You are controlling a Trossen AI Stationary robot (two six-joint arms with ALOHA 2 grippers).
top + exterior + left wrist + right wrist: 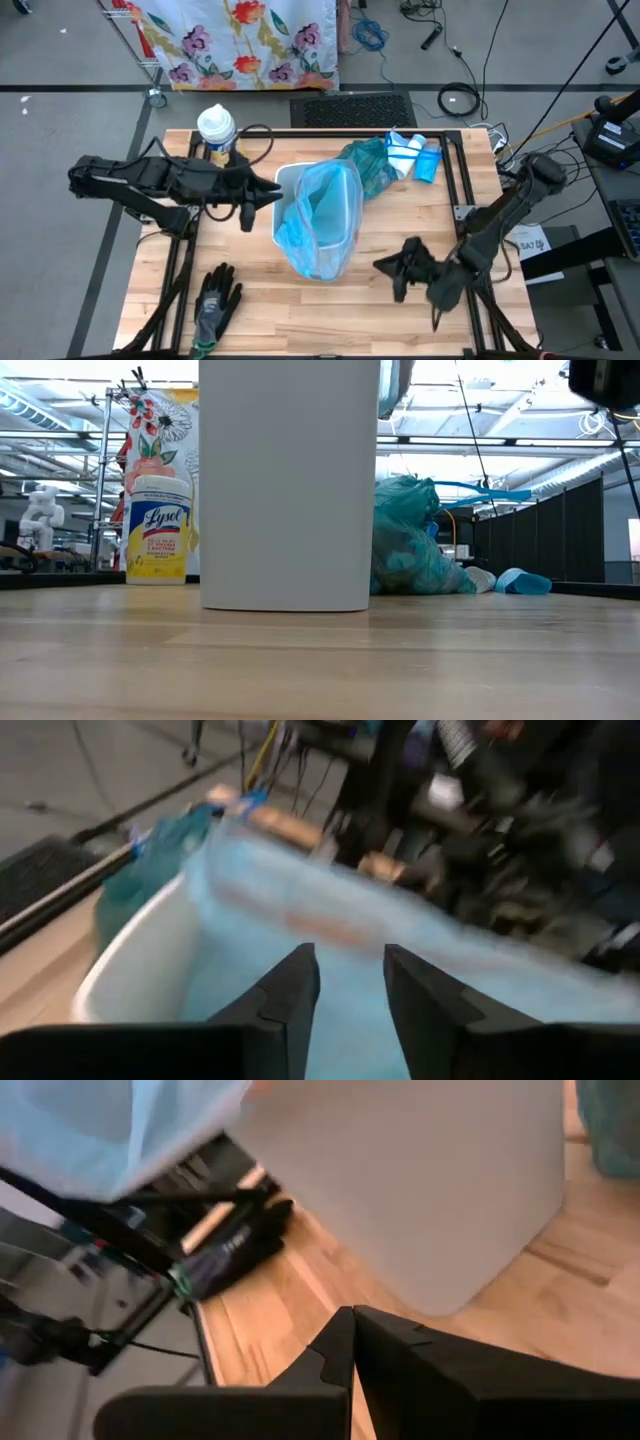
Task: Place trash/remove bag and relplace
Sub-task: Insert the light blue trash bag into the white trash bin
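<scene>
A white bin (288, 178) stands mid-table, lined with a light blue bag (325, 220) whose film spills over the rim toward the near edge. A full teal bag (370, 165) rests on the table behind it. My left gripper (275, 195) hovers open at the bin's left rim, its fingers (290, 1000) pointing across the blue bag (340, 910). My right gripper (385, 265) is shut, well above the table to the right of the bin and nearer the front edge, facing the bin's wall (430, 1180). Loose trash is out of view. My left gripper stands open at the bag's film on the bin's left rim. I cannot tell whether its fingers touch the film.
A Lysol wipes canister (217, 130) stands at the far left. A black-and-grey glove (215, 300) lies at the near left. A blue roll of bags (415, 155) lies at the far right beside the teal bag. Bare wood lies near the front edge.
</scene>
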